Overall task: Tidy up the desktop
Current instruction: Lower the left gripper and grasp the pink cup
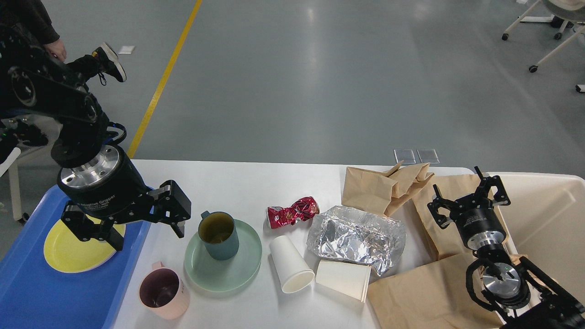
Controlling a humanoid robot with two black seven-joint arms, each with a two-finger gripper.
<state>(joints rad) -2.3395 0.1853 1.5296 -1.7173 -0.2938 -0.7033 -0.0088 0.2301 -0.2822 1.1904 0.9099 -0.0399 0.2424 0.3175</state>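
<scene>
1. The table (256, 183) fills the middle of the view and is far from tidy; I judge the task to be at an early stage.
2. Done so far, as it looks: one yellow plate (68, 253) lies in the blue tray (41, 292) at the table's left end.
3. Crockery left on the table: a dark mug (218, 235) standing on a green plate (228, 272), and a pink mug (163, 293) just beside the tray.
4. Rubbish left: a red wrapper (292, 212), two white paper cups (290, 263) (343, 279) on their sides, crumpled foil (356, 238), and brown paper bags (388, 185), one of them under the right arm.
5. The cream bin (548, 214) at the right shows nothing inside in the part in view.
6. The left pincer (146, 230) is released and holds nothing; it hangs over the tray's right edge, near the dark mug.
7. The right pincer (468, 198) is also spread and empty, over the bags beside the bin.
8. Likely next: dishes to the tray, rubbish to the bin.
</scene>
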